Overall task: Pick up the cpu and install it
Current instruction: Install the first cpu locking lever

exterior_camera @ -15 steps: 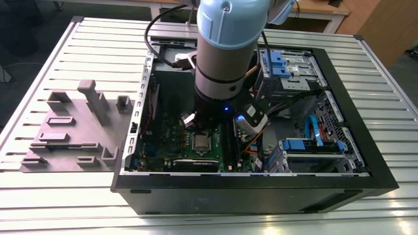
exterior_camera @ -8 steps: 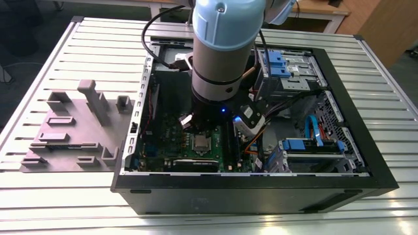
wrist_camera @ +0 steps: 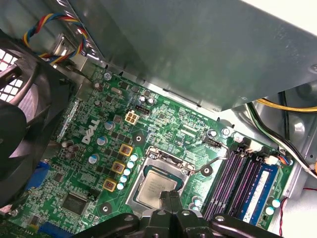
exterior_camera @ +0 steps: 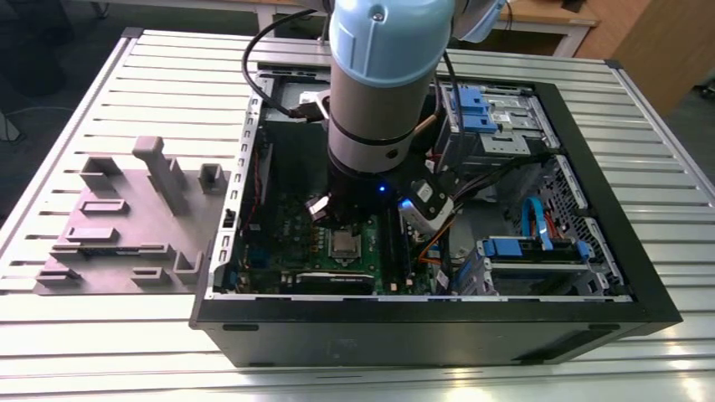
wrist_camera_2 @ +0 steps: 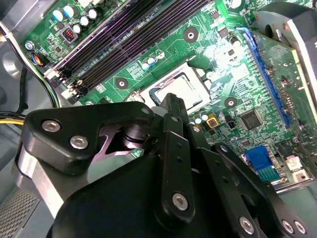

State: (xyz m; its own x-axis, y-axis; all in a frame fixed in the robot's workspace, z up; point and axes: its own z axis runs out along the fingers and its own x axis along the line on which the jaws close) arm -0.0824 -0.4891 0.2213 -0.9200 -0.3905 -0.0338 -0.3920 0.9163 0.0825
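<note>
The cpu [wrist_camera: 154, 187] lies flat inside the dark metal-framed socket [wrist_camera: 159, 158] of the green board, its pale silver top facing up. In the exterior view the cpu [exterior_camera: 343, 244] shows just below the arm's lower end, inside the open computer case [exterior_camera: 625, 276]. My gripper [wrist_camera: 169, 197] hangs directly over one edge of the chip, its two black fingers pressed together with no gap between them. In the second wrist view the gripper [wrist_camera_2: 171, 100] points down at the cpu [wrist_camera_2: 185, 90], and its black linkage hides part of the socket.
A wire latch lever [wrist_camera: 214, 159] stands raised beside the socket. Purple memory slots [wrist_camera: 237, 179] run alongside it, and a black fan [wrist_camera: 20, 114] sits at the board's other end. A grey metal panel [wrist_camera: 198, 49] overhangs the board. A grey fixture tray [exterior_camera: 123, 222] rests outside the case.
</note>
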